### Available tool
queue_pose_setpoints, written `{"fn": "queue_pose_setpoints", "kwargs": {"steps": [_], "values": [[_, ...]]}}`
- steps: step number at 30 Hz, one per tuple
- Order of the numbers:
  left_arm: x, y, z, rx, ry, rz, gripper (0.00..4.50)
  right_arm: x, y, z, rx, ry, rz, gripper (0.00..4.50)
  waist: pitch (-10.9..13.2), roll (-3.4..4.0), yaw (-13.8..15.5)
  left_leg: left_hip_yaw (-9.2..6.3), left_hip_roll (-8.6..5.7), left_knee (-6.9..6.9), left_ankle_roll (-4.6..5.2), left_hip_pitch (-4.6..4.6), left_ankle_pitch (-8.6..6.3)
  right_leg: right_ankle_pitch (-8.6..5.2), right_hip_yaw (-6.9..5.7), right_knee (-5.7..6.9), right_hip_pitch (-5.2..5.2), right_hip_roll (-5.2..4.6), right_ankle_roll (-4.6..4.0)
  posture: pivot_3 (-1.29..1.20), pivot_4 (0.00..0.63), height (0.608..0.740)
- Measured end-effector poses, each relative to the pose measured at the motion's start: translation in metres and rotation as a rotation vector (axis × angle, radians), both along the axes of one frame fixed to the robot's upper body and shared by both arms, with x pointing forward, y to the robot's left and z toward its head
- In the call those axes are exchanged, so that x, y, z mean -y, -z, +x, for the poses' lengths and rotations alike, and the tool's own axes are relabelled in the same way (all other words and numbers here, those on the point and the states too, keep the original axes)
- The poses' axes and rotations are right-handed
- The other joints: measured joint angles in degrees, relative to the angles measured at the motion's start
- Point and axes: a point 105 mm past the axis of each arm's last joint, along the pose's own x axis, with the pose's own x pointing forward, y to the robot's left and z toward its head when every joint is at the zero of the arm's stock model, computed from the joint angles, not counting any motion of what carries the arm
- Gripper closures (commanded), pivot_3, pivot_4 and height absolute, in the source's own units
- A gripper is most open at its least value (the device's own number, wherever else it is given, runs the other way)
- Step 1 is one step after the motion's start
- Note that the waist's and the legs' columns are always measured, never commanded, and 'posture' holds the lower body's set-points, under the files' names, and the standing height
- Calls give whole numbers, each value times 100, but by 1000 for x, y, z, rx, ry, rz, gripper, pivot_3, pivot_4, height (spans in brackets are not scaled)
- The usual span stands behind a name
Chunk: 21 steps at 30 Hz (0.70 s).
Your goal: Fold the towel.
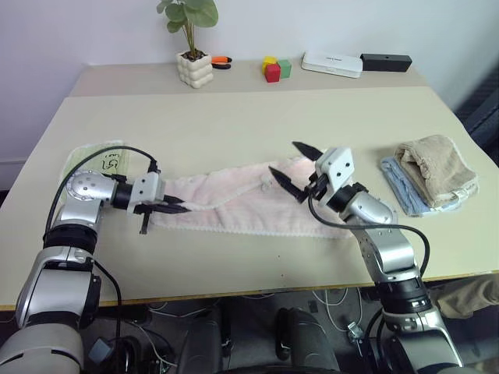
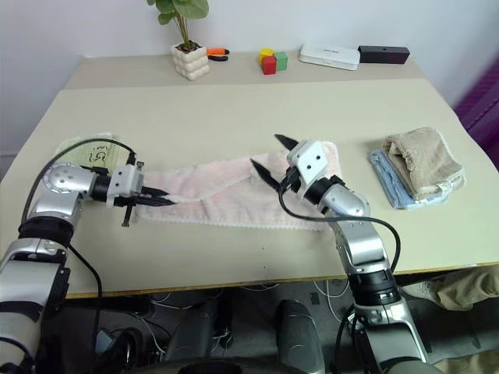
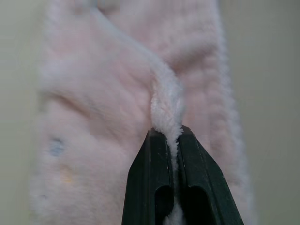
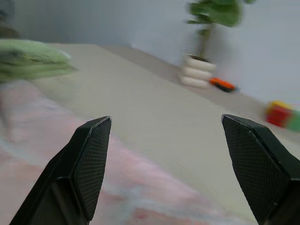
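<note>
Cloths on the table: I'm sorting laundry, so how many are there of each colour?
Pink: 1, the towel, pinched by the left gripper
Light green: 1, the green cloth
Beige-tan: 1, the tan towel
Blue: 1, the blue cloth under the tan one
Total: 4

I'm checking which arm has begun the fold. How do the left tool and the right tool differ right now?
The left tool is shut on a ridge of the pink towel at its left end; the right tool stands open and holds nothing. The left tool lies low against the cloth, pointing along the towel; the right tool hangs above the towel's right end, tilted upward. Both have two black fingers.
</note>
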Motion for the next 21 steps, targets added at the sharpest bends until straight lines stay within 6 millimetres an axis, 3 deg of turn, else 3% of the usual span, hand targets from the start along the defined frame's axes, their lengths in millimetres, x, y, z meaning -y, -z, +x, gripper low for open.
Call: {"fn": "queue_pose_setpoints", "kwargs": {"steps": [2,5,7,10,14,16,21], "values": [[-3,-7,1,22,-20,-37,4493,19,-2,14,61,110,-200,657,0,1,3,2,-1,-1,-8,0,5,-1,0,-1,-1,-2,1,0,150,740],[-8,-5,-5,49,-48,-73,4493,60,15,32,102,253,-600,657,1,2,-15,11,-2,-4,-15,0,9,-3,6,-3,-6,-6,3,0,150,740],[-9,1,-10,54,-66,-87,4493,74,26,37,91,278,-688,657,1,2,-34,13,0,-9,-22,0,13,-3,6,0,-11,-3,2,0,150,740],[-3,9,-19,70,-72,-100,4493,80,31,39,111,227,-832,657,4,8,-56,21,0,-10,-26,0,15,-2,14,3,-15,-2,3,0,150,740],[-1,17,-31,60,-93,-122,4493,98,14,47,154,233,-945,657,4,8,-46,22,2,-9,-26,1,15,-2,16,2,-16,-2,3,0,150,740],[0,15,-36,85,-104,-131,4493,96,8,52,173,234,-948,657,4,7,-49,23,3,-10,-26,1,15,-2,17,1,-15,-2,3,0,150,740],[-4,20,-54,108,-157,-150,4493,87,30,59,119,160,-1000,657,3,9,-54,27,4,-11,-26,2,15,-2,19,0,-16,-2,2,0,150,740]]}}
